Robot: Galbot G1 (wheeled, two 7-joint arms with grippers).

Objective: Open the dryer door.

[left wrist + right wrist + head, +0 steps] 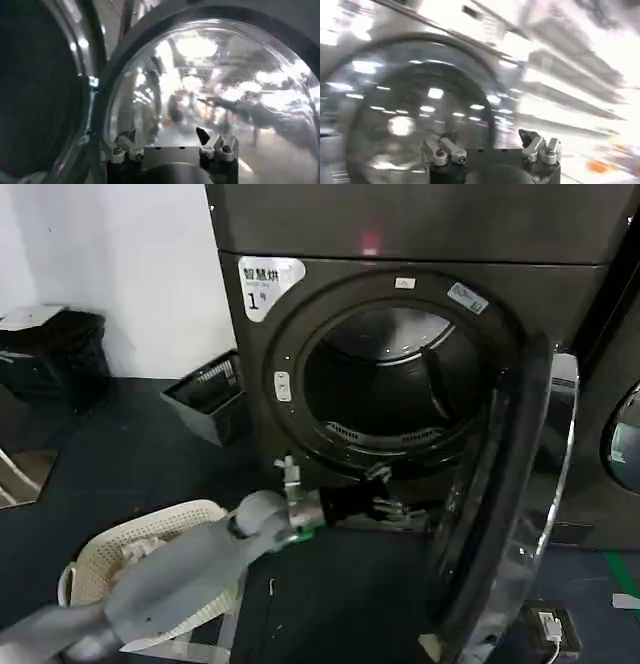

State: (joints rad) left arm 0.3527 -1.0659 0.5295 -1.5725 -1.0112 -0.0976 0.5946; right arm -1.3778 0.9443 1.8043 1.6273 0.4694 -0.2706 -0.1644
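Door (500, 514) stood swung wide from the dryer (400, 314), so the open, empty left gripper (385, 506) inside it should push gently outward; right gripper (490, 150) gaped empty.

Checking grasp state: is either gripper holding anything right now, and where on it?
Nothing held. Left gripper is open, facing the dryer door glass, which stands swung open. Right gripper is open too, facing another round glass door.

The dryer door (520, 514) showed a glossy chrome ring around smooth tinted glass. The dryer (400, 244) had a matt dark metal front. The laundry basket (110, 554) looked like perforated cream plastic.
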